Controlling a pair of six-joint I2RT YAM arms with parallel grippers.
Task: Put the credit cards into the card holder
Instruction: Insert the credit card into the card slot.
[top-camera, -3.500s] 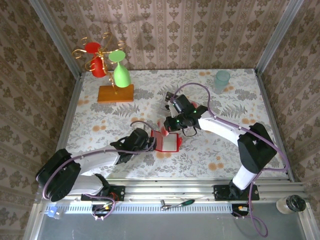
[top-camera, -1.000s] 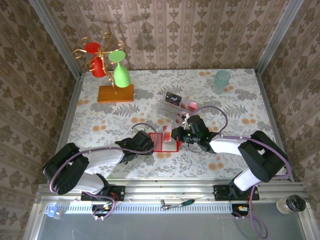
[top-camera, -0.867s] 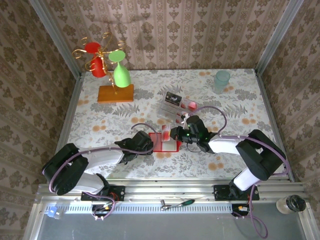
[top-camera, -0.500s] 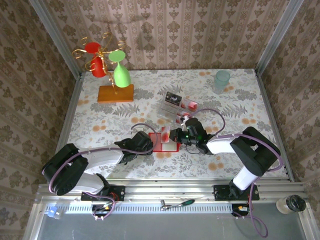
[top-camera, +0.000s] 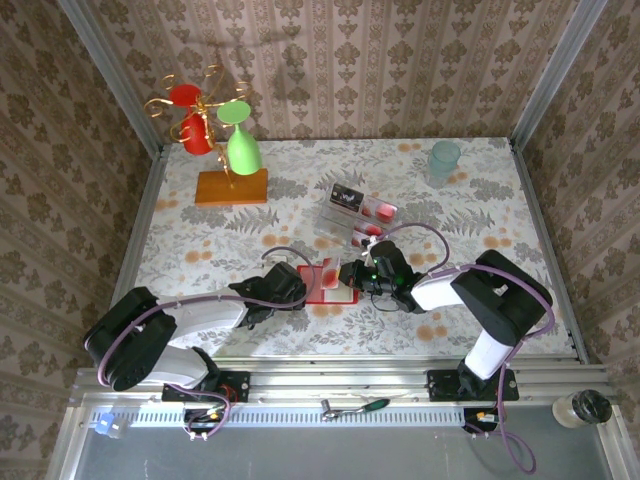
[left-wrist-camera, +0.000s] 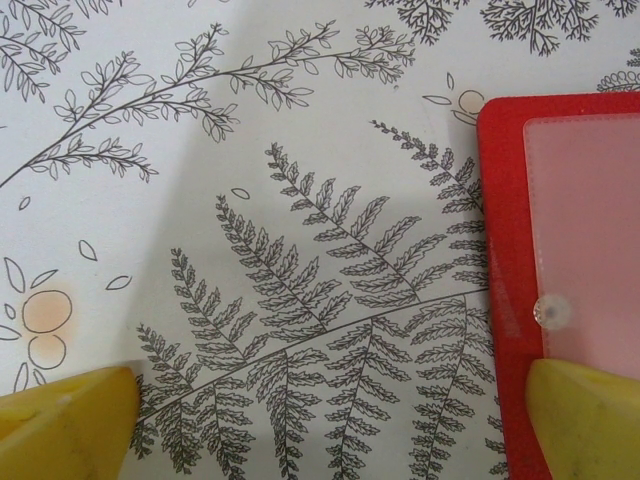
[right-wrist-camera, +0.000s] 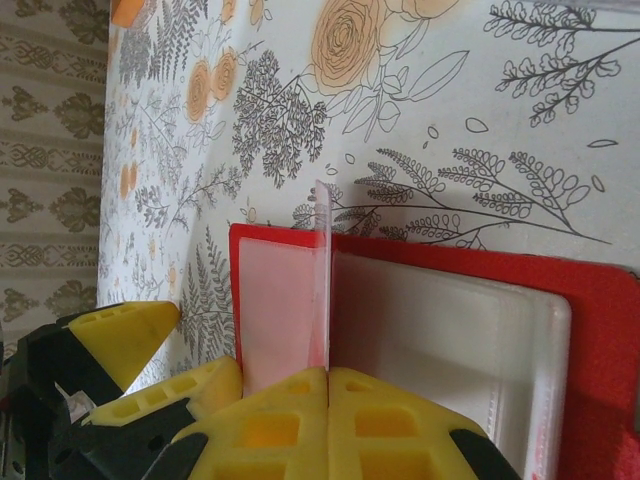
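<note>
Your right tool (right-wrist-camera: 328, 385) is clenched on a whitish card (right-wrist-camera: 322, 265), held on edge over the pale pocket of the red card holder (right-wrist-camera: 590, 330), which lies open on the bench (top-camera: 200, 250) between the two arms. Your left tool (left-wrist-camera: 328, 410) is spread wide and grasps nothing, with one finger (left-wrist-camera: 585, 405) over the holder's red border. More cards (top-camera: 378, 210) lie in the clear tray (top-camera: 335, 222) farther back.
</note>
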